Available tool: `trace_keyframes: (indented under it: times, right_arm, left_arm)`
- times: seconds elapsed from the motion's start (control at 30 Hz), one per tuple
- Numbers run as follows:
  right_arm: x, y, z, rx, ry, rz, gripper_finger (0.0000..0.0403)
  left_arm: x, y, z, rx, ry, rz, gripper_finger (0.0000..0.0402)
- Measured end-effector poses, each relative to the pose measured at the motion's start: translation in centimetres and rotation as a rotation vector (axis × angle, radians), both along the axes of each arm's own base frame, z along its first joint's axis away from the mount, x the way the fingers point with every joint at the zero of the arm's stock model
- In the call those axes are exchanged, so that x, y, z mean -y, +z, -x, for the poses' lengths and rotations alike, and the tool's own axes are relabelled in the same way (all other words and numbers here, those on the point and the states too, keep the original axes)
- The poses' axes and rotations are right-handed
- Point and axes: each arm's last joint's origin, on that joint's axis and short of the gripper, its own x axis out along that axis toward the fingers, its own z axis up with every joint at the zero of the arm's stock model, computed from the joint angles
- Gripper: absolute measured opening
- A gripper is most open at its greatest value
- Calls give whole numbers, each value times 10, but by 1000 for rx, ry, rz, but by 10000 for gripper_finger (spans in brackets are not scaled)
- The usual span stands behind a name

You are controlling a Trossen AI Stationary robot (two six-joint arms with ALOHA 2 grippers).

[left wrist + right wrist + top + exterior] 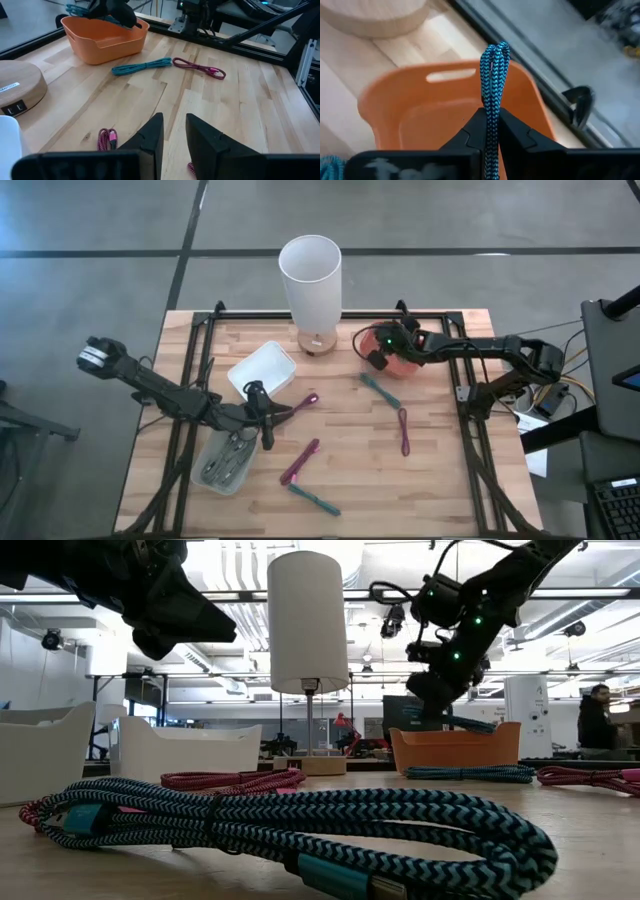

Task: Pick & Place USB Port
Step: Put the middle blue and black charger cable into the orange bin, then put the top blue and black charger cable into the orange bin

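Pinching a folded teal cable [493,80], the right jaws [491,117] hang above the orange bin [420,112] — left jaws [172,131] apart.

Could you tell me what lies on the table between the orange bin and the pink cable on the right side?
A teal cable lies there, between the orange bin and the pink cable; the high view shows it, and the left wrist view confirms the order.

White lamp [311,280] on round wooden base [17,85]; a person [597,720] stands far behind.
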Motion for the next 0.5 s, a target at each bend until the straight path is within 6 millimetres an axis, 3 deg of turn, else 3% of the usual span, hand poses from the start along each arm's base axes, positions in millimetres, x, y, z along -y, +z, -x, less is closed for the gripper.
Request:
trace_keyframes:
  times: [0.5]
  right_arm:
    - [11, -6, 10, 0, -17, -62, 99]
  left_arm:
    - [0, 0, 0, 1, 1, 2, 78]
